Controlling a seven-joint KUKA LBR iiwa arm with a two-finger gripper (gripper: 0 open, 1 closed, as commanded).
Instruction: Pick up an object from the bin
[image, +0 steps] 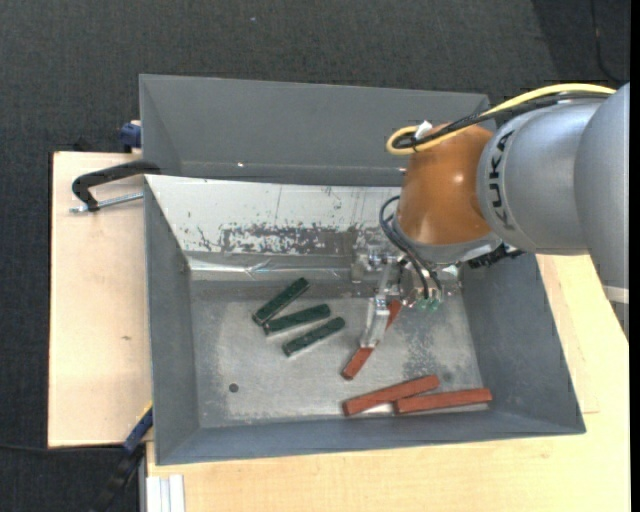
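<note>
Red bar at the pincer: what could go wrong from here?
1. The red bar lies slanted right at the pincer, seemingly met near one end; it may swing or slip out if lifted.
2. Three green bars lie close on its left; a sideways correction could knock them.

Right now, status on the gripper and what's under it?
Gripper low mid-bin, at the upper end of a slanted red-brown flat bar. Three dark green bars left of it, two long red-brown bars nearer. Nothing on top.
</note>
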